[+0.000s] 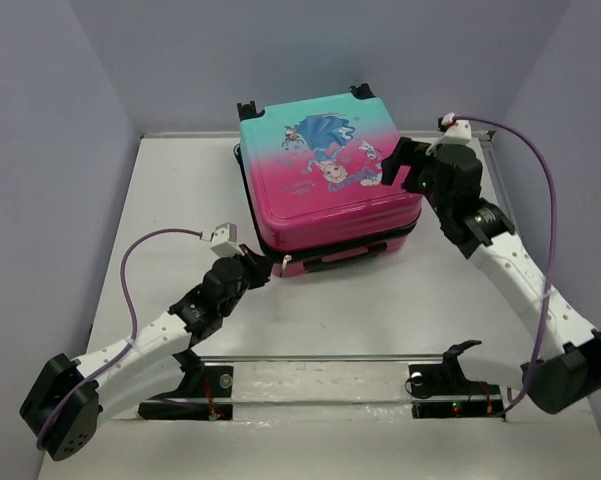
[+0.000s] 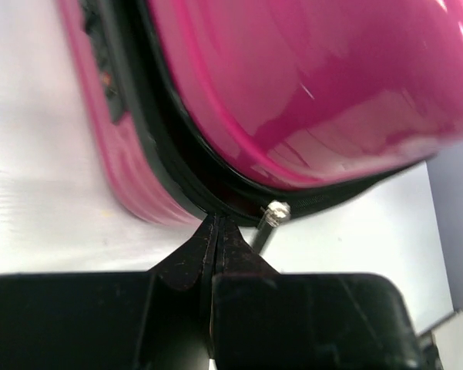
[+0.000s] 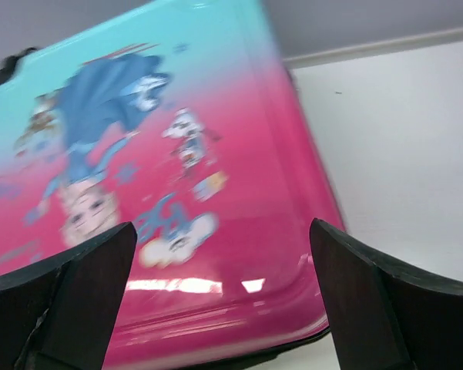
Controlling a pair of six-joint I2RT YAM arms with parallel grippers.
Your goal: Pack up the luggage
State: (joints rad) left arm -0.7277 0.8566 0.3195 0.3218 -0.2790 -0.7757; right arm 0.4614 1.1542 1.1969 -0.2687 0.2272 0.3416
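Pink-to-teal luggage [image 1: 325,175] lay shut on the table [image 1: 380,310]. Left gripper [image 2: 216,223], pinched shut, met its zip seam beside the pull [image 2: 276,214]; right gripper [image 3: 222,228] gaped above. Zipping seemed in hand; next called for catching that pull.
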